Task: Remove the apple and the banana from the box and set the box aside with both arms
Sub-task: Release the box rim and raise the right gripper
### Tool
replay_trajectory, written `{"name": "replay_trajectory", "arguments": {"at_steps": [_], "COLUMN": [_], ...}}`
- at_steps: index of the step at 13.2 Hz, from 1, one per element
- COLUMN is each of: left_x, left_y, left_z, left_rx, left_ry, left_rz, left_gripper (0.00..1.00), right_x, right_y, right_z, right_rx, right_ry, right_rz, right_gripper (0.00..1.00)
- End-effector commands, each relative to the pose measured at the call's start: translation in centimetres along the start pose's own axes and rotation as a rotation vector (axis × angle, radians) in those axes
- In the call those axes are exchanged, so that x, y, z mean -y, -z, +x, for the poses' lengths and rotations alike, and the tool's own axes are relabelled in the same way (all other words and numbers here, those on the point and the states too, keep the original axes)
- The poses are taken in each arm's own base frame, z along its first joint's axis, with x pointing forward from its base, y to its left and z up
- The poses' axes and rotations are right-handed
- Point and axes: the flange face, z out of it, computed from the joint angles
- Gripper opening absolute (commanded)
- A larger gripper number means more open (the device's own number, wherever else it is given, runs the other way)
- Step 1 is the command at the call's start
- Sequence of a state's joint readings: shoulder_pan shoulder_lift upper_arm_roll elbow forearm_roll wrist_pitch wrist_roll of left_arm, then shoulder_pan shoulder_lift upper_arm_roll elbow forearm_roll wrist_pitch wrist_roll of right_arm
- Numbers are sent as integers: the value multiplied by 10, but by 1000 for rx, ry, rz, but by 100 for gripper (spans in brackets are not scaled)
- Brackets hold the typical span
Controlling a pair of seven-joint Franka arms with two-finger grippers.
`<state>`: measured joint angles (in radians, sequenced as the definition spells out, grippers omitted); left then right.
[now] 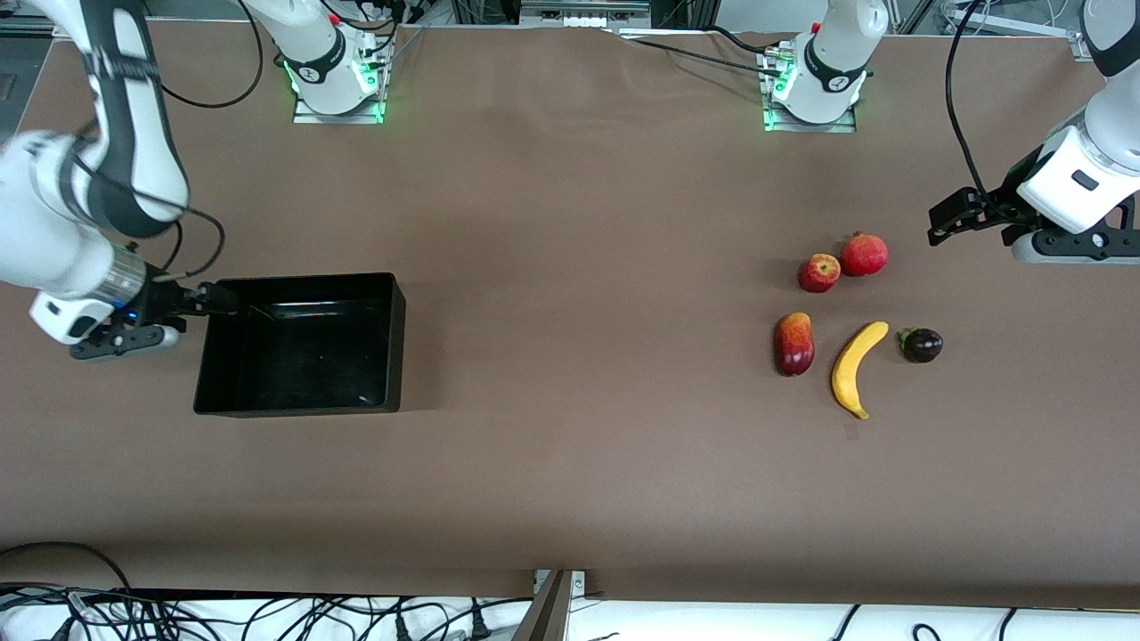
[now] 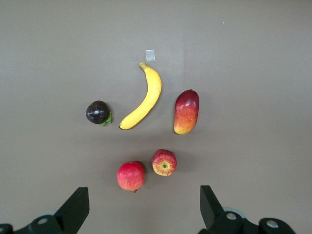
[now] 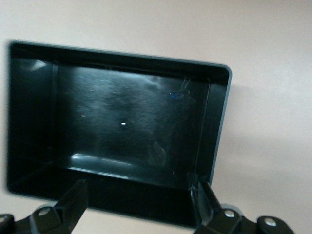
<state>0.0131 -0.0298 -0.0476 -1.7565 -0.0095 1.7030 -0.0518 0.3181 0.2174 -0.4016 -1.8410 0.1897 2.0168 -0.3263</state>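
The black tray (image 1: 303, 279) lies toward the right arm's end of the table. My right gripper (image 1: 214, 300) is open and empty high above the tray's end wall; in the right wrist view its fingers (image 3: 74, 197) spread along that wall of the tray (image 3: 218, 126). The yellow banana (image 1: 857, 367) and the streaked red apple (image 1: 818, 272) lie toward the left arm's end. My left gripper (image 1: 946, 223) is open and empty, up over the table beside the fruits. The left wrist view shows the banana (image 2: 145, 97) and the apple (image 2: 164, 162) past the open gripper (image 2: 144, 207).
A red-and-yellow mango (image 1: 794, 344) lies beside the banana, and a dark purple fruit (image 1: 922, 344) on the banana's other flank. A round red fruit (image 1: 864, 255) lies close beside the apple. Brown table (image 1: 579, 267) spreads between tray and fruits.
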Motion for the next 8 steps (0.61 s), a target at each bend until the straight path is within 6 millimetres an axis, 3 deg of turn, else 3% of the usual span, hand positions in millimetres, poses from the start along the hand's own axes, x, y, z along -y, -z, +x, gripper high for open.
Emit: {"name": "replay_trajectory", "arguments": {"at_steps": [1, 3, 4, 7, 8], "left_x": [-2, -2, -2, -2, -2], "left_y": [7, 7, 7, 8, 8], "left_z": [-1, 0, 0, 0, 0], "left_rx": [2, 2, 2, 0, 0], "left_ry": [-21, -21, -21, -21, -21], "left_rz": [-24, -24, -24, -24, -24], "left_gripper": [100, 100, 100, 100, 100], "right_x": [44, 76, 85, 90, 89], "right_y": [68, 114, 126, 148, 147], "right_z": [-14, -38, -45, -37, -33], "right_rx": [29, 25, 22, -19, -18], "right_ry": [-51, -65, -53, -9, 22], "right_rz": [-26, -70, -81, -89, -93], "right_gripper": [100, 100, 100, 100, 100]}}
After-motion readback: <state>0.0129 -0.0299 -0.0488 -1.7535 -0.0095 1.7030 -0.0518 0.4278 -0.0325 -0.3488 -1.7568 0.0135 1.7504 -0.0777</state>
